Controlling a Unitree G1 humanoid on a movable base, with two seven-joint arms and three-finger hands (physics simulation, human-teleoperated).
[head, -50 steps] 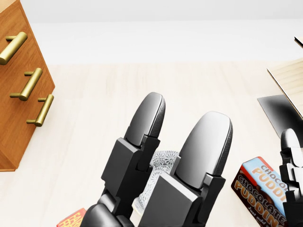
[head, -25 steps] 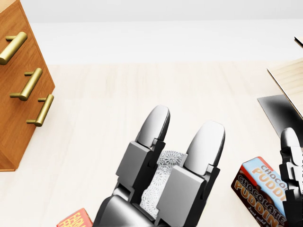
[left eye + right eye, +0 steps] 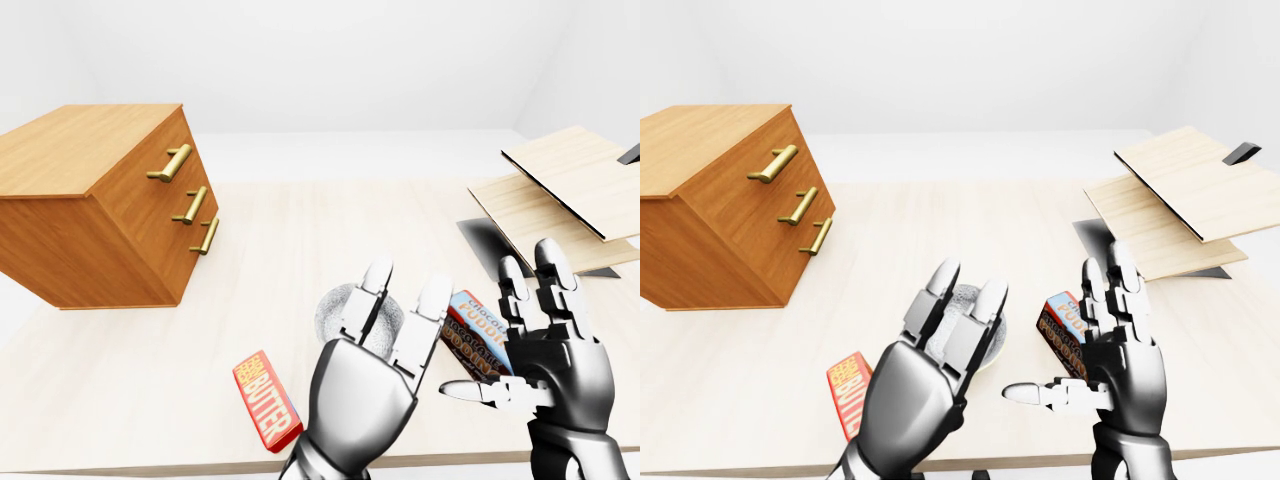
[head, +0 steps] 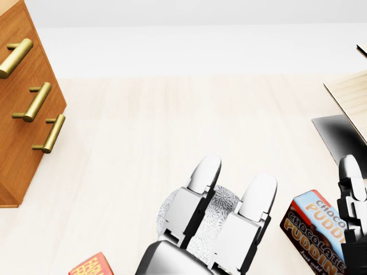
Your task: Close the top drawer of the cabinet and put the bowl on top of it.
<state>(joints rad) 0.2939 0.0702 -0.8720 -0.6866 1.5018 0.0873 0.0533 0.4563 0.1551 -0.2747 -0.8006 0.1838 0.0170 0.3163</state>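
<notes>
**Table** [image 3: 300, 225]: pale wood, carries every item below.

**Cabinet** [image 3: 90, 150]: brown wood, at the left of the left-eye view. It has three drawers, each with a brass handle [image 3: 190, 205]. The **top drawer** [image 3: 148, 172] sits level with the two fronts beneath it, as far as these views show. The cabinet's top is bare wood.

**Bowl** [image 4: 167, 219]: grey-white and patterned, standing on the table near the bottom centre of the head view, well apart from the cabinet. It is partly hidden by the left hand. More of it shows than a second ago, when only a sliver appeared between the fingers; its left rim is now uncovered.

**Left hand** [image 3: 362, 385]: over the bowl, with fingers [image 4: 205, 172] straight, spread apart and not curled round it. Whether they touch the bowl cannot be told. In the head view the hand is lower and smaller than a second ago. Its fingertips have dropped from mid-frame towards the bottom.

**Right hand** [image 3: 552, 350]: at the right, held upright with fingers apart and thumb pointing left. It holds nothing and its place is unchanged.

**Pudding box** [image 3: 473, 332]: lies between the two hands, just right of the bowl, unmoved.

**Butter box** [image 3: 266, 400]: red, lies left of the left hand.

**Boards** [image 3: 560, 190]: pale and stacked, at the right edge.

The cabinet and boxes stay fixed in the head view, so the camera has not shifted.
</notes>
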